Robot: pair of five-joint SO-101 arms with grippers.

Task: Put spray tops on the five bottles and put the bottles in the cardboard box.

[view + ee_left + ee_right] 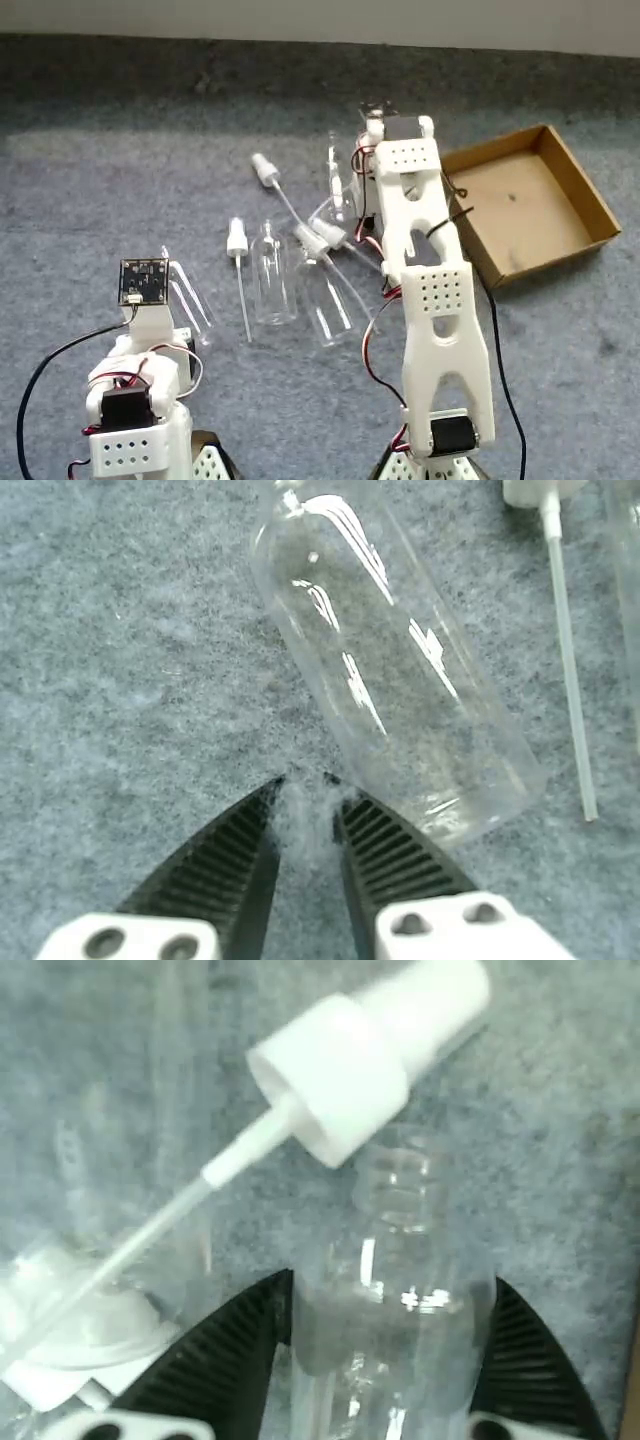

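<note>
Clear plastic bottles lie on the grey carpet: one (272,275), another (325,295), and a third (192,298) by the left arm. White spray tops with long tubes lie among them (237,238), (265,168), (328,235). My left gripper (305,780) rests on the carpet, slightly open with nothing in it, with a bottle (395,670) just beside one finger. My right gripper (392,1295) is closed around a threaded-neck bottle (400,1260), far out near the box. A spray top (350,1060) lies just past that bottle's neck.
The open cardboard box (520,215) sits at the right rear with nothing in it, close beside the outstretched right arm (425,260). Bare carpet spreads on the far left and along the back.
</note>
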